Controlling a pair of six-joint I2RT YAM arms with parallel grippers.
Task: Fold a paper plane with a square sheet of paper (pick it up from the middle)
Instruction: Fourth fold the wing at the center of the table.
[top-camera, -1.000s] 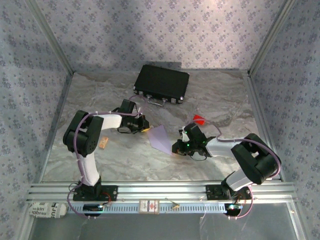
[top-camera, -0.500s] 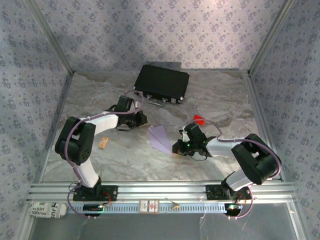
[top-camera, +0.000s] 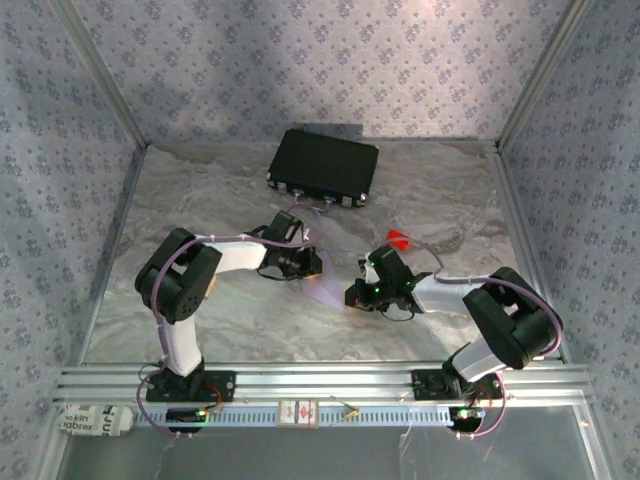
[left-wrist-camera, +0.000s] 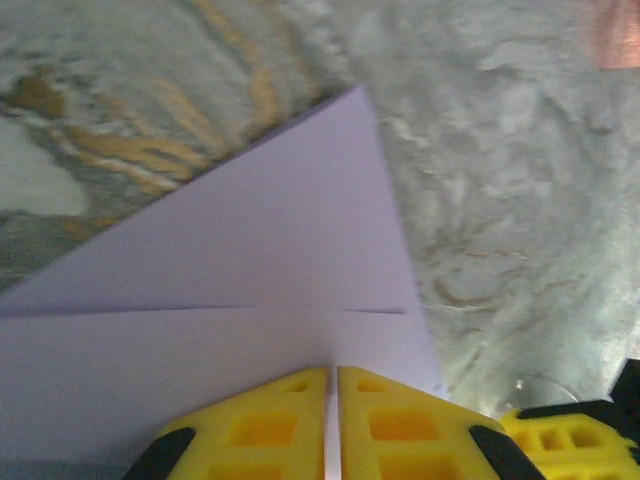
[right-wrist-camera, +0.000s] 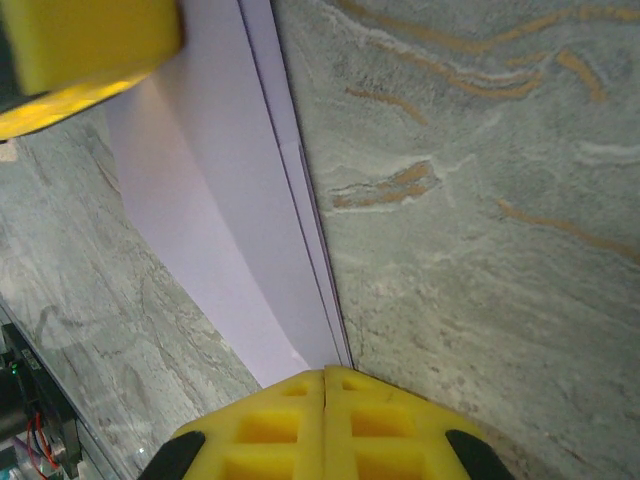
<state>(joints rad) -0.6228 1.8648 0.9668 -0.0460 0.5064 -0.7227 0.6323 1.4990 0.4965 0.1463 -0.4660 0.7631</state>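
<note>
The lilac paper (top-camera: 326, 288) lies flat on the grey marble table (top-camera: 250, 335), near the middle, between the 2 claws. It is folded into a shape with 1 sharp point. In the left wrist view the point aims away from the left claw's yellow fingers (left-wrist-camera: 270, 425). In the right wrist view the paper is a long strip. It runs from the right claw's yellow fingers (right-wrist-camera: 385, 425) straight toward the left claw's yellow pad, so its long side goes from 1 claw to the other.

The left claw (top-camera: 308, 266) sits on the far left part of the paper. Its fingers are pressed almost together, with just a thin slit between them. Their tips are on the paper. I cannot tell if they pinch it. The right claw (top-camera: 353, 297) is squeezed fully closed, and its tips touch the near right end of the paper. I cannot tell if it grips it.

The black case (top-camera: 323, 167) lies closed at the far side, so its inside is hidden. A small red block (top-camera: 398, 240) sits just behind the right claw.

1 second ago the left claw was off to the left of the paper. Now it has come over the paper and covers part of it. The right claw has stayed put.
</note>
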